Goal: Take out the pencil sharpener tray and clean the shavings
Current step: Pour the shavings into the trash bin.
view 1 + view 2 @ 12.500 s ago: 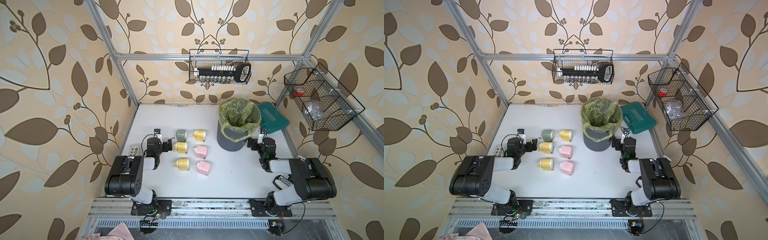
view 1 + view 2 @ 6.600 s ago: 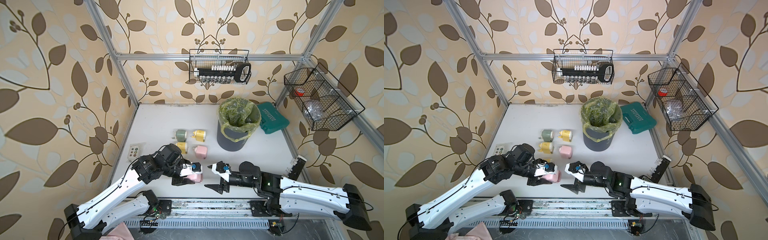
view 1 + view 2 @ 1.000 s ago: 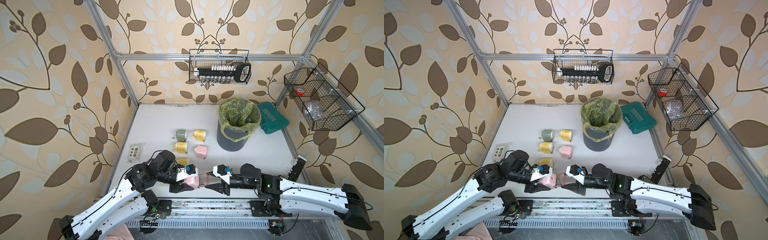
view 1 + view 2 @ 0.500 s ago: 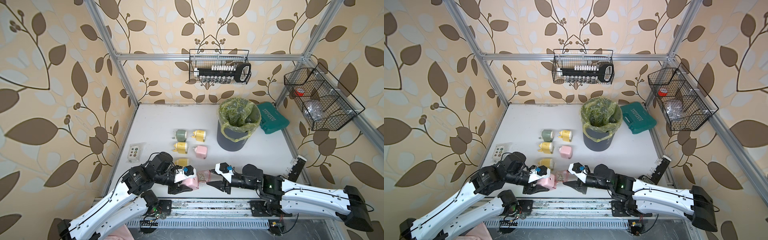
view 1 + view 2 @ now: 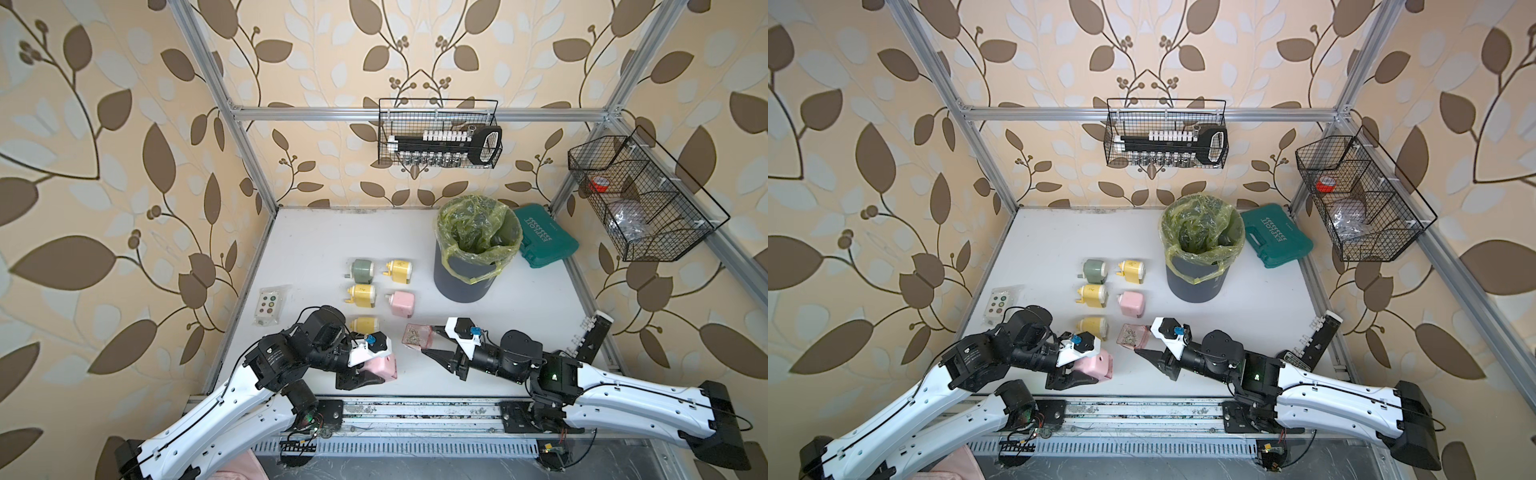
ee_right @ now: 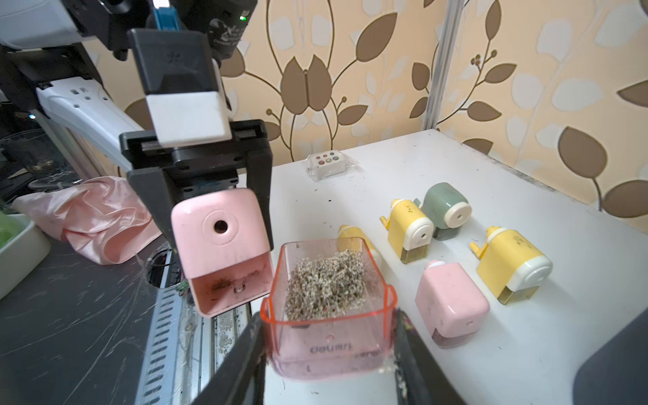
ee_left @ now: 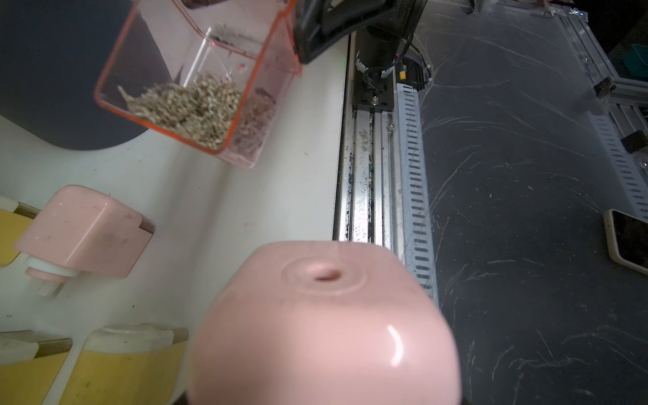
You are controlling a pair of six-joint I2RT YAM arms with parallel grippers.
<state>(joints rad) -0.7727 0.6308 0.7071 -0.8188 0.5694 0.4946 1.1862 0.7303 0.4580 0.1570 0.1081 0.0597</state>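
Observation:
My left gripper (image 5: 376, 365) is shut on a pink pencil sharpener (image 5: 384, 368) near the table's front edge. In the right wrist view this sharpener (image 6: 221, 228) shows an empty tray slot (image 6: 231, 284). My right gripper (image 5: 428, 340) is shut on the translucent pink tray (image 5: 417, 336), held clear of the sharpener and a little to its right. The tray (image 6: 329, 336) sits between the right gripper's dark fingers (image 6: 242, 354). A heap of greyish-brown shavings (image 6: 324, 280) lies in the tray. The left wrist view also shows the tray (image 7: 115, 87) and the shavings (image 7: 186, 105).
A grey bin with a yellow-green liner (image 5: 473, 249) stands at the back right, a teal case (image 5: 544, 241) beside it. Several other sharpeners stand mid-table: green (image 5: 362, 270), yellow (image 5: 361, 295), pink (image 5: 401, 303). A small button box (image 5: 269, 306) lies at the left edge.
My right gripper has drawn the tray out of the pink sharpener and away to the right, opening a gap. The left gripper has kept its hold and shifted slightly left.

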